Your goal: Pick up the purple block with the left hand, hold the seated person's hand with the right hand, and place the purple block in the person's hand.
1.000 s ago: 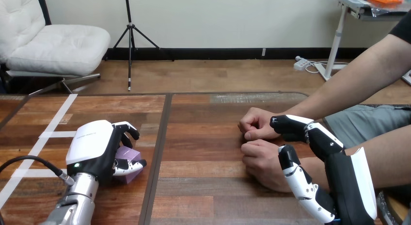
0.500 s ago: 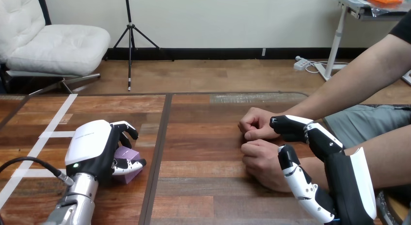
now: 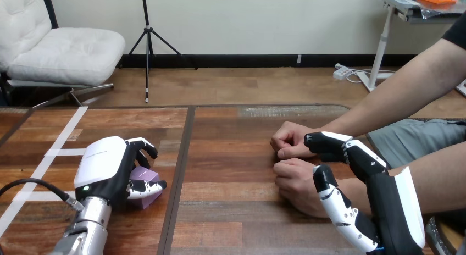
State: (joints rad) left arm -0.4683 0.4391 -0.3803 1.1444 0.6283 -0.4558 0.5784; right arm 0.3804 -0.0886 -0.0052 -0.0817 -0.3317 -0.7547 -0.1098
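Stretching across the whole lower part of the head view, the brown wooden table point(image 3: 231, 222) has a dark seam down its middle and strips of white tape point(image 3: 59, 138) at its left. The person's two bare forearms come in from the right side. The farther forearm point(image 3: 395, 95) slopes down to a closed hand point(image 3: 288, 139) that rests on the table right of the seam. The nearer forearm point(image 3: 439, 178) ends in a second closed hand point(image 3: 297, 181), just in front of the first one and very close to it.

The robot's right hand point(image 3: 393, 205), black with white shells, overlaps the person's nearer forearm in the view. Its fingers point(image 3: 324, 140) are lightly bent. Its thumb point(image 3: 332, 197) is almost straight. Fingers and thumb are spread wide apart, and it cannot be told whether they press on the person's wrist.

The robot's left hand point(image 3: 104, 167) is on the left half of the table, near the seam, on its silver forearm point(image 3: 82, 230). Its fingers are curled over the small purple block point(image 3: 149, 175) from above, and its thumb closes on the block from the front. The purple block sits low at the table surface inside this grip, well apart from the person's hands.
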